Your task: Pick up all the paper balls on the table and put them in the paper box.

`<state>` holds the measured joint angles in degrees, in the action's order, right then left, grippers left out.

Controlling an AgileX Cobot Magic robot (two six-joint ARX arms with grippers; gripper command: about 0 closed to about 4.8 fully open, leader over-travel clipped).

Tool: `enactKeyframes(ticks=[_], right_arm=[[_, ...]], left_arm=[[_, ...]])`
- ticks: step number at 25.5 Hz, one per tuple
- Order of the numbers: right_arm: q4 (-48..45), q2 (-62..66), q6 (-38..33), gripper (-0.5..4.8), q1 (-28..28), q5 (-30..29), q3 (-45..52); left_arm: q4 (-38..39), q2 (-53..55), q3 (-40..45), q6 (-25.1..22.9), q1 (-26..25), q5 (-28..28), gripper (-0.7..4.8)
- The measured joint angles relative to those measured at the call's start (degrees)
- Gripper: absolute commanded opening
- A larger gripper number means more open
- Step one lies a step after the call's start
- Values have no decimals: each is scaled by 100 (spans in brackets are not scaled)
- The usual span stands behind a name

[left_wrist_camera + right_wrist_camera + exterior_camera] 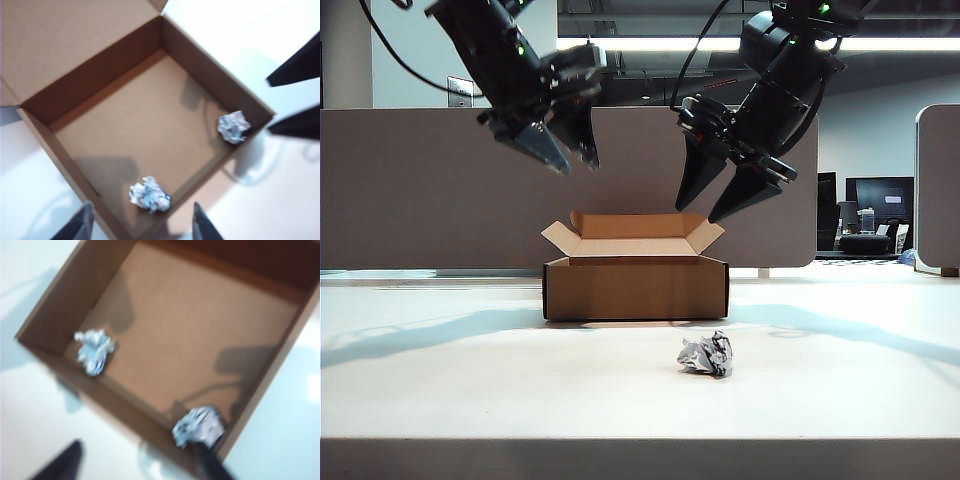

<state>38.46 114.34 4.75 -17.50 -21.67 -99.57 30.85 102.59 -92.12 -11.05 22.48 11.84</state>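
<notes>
Exterior view, from left to right. The left gripper (563,148) hangs in the air above and to the left of the paper box (636,288), jaws spread apart and holding nothing. The box stands on the white table (440,380) in front of a grey-brown partition panel (410,185), its lid and side flaps open. The right gripper (720,200) hangs above the box's right flap, its two dark fingers parted and likewise empty. One paper ball (706,354) lies on the table in front of the box, near its right end and clear of the front wall.

Left wrist view. The camera looks down into the open box (75,75). Two further paper balls rest on its floor, each against the same wall: one (149,195) between the left gripper's fingertips (202,225) as seen from above, the other (233,126) in a corner.

Right wrist view (blurred). The same two balls appear inside the box, one (94,351) near a side wall and one (198,427) in a corner.
</notes>
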Motion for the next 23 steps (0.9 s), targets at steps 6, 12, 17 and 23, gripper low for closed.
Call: enactKeyframes(ticks=[6, 12, 17, 23], right_arm=[[415, 0, -1270, 342, 284, -581, 0], [1196, -11, -968, 336, 260, -522, 0], [1963, -214, -522, 336, -232, 555, 72], [1989, -693, -341, 337, -1001, 1528, 68]], left_arm=[[293, -789, -4, -129, 13, -273, 246], [1099, -1196, 9, -236, -9, -697, 241], [1460, -1683, 382, -446, -7, -789, 237], [1526, -2859, 1611, -455, -15, -844, 237]])
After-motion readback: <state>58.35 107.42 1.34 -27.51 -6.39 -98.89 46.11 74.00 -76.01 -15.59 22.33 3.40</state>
